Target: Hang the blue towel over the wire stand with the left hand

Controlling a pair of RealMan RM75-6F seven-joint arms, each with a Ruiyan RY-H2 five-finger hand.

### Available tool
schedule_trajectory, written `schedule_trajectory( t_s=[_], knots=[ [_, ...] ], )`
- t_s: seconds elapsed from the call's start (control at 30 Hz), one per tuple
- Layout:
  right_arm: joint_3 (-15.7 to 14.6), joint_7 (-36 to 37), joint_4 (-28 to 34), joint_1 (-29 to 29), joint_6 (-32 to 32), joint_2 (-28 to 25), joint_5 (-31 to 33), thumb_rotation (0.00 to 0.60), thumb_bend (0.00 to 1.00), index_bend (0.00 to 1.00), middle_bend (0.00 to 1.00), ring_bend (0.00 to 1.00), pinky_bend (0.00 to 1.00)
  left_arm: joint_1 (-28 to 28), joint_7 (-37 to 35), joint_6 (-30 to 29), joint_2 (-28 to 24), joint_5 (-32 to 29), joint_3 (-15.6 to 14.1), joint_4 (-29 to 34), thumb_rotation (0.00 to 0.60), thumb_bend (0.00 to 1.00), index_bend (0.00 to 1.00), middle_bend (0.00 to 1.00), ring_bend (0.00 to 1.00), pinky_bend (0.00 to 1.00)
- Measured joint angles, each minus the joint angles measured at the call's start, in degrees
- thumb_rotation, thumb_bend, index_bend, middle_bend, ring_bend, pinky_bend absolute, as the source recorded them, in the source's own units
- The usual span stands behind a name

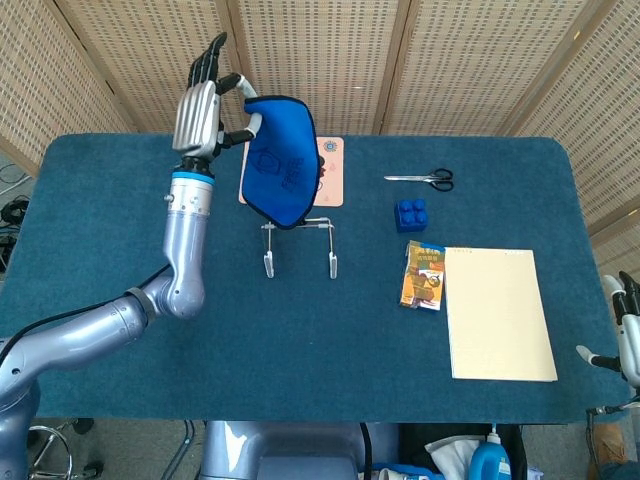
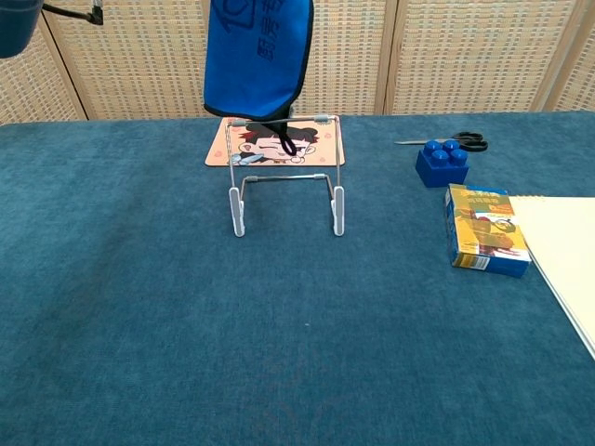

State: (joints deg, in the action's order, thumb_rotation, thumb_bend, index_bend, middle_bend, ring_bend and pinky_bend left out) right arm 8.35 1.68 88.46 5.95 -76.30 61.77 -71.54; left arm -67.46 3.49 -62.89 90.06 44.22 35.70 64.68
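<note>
My left hand is raised at the back left and pinches the top edge of the blue towel between thumb and a finger, the other fingers stretched upward. The towel hangs down in the air, its lower edge and black loop just above the top bar of the wire stand. The stand sits upright on the blue table, bare. In the chest view the left hand is out of frame. My right hand shows only at the far right edge, holding nothing, fingers apart.
A cartoon-face mat lies behind the stand. To the right are scissors, a blue toy block, a small printed box and a cream notepad.
</note>
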Motion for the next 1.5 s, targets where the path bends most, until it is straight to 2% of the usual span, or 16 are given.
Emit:
schedule_trajectory(
  t_s=[0.33,0.6,1.1,1.5],
  knots=[
    [0.48,0.05,-0.96,0.36,1.31,0.25,1.65,0.600,0.00,0.00,0.00,0.00,0.00,-3.54,0.59,1.86,2.74,-1.40,2.19,-8.47,0.600,0.41,0.76,0.00,0.00,0.00],
    [0.62,-0.09,-1.39,0.61,1.83,0.47,2.08,0.600,0.00,0.00,0.00,0.00,0.00,-4.45,-1.80,2.74,5.44,-0.25,1.77,-8.56,0.600,0.41,0.76,0.00,0.00,0.00],
    [0.47,0.12,-1.54,0.72,2.28,0.52,1.96,0.600,0.00,0.00,0.00,0.00,0.00,0.64,-7.71,0.15,7.44,3.91,-1.16,1.36,0.600,0.41,0.76,0.00,0.00,0.00],
    [0.29,0.07,-1.56,0.83,2.43,0.59,1.59,0.600,0.00,0.00,0.00,0.00,0.00,8.14,-9.71,-0.64,2.18,8.19,-4.96,14.56,0.600,0.41,0.76,0.00,0.00,0.00]
  ],
)
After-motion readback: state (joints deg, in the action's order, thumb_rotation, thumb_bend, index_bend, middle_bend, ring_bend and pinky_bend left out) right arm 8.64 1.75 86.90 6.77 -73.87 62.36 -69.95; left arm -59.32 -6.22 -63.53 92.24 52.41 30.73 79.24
